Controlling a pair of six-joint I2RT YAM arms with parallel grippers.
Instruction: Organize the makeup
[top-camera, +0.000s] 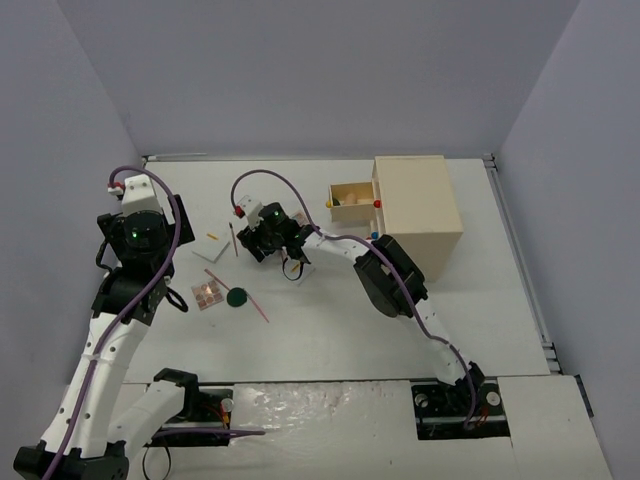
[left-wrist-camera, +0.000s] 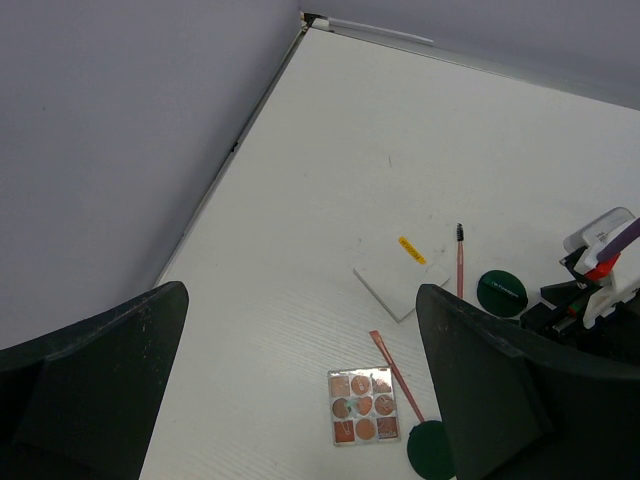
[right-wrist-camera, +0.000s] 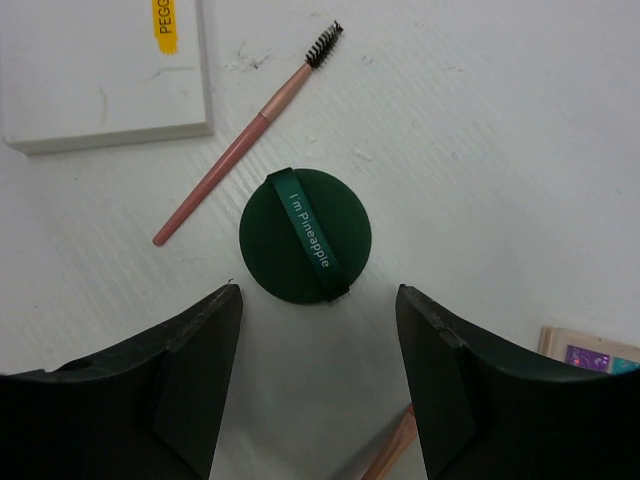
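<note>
My right gripper (top-camera: 268, 236) (right-wrist-camera: 318, 312) is open and hovers just above a dark green disc (right-wrist-camera: 305, 235) with an "I'm Pineapple" strap; the disc lies just ahead of the fingertips. A pink spoolie brush (right-wrist-camera: 245, 135) and a white card (right-wrist-camera: 105, 70) lie beyond it. My left gripper (top-camera: 142, 230) (left-wrist-camera: 302, 330) is open, empty and high above the table. Below it lie an eyeshadow palette (left-wrist-camera: 363, 405), a pink pencil (left-wrist-camera: 398, 375), a second green disc (left-wrist-camera: 432, 450) and the white card (left-wrist-camera: 402, 277). The palette (top-camera: 208, 294) and second disc (top-camera: 237, 297) also show from above.
A beige wooden drawer box (top-camera: 420, 205) stands at the back right, its lower drawer (top-camera: 352, 200) pulled open with a beige sponge inside. Another palette's corner (right-wrist-camera: 590, 355) lies right of my right gripper. Walls close off the left (left-wrist-camera: 120, 150) and back.
</note>
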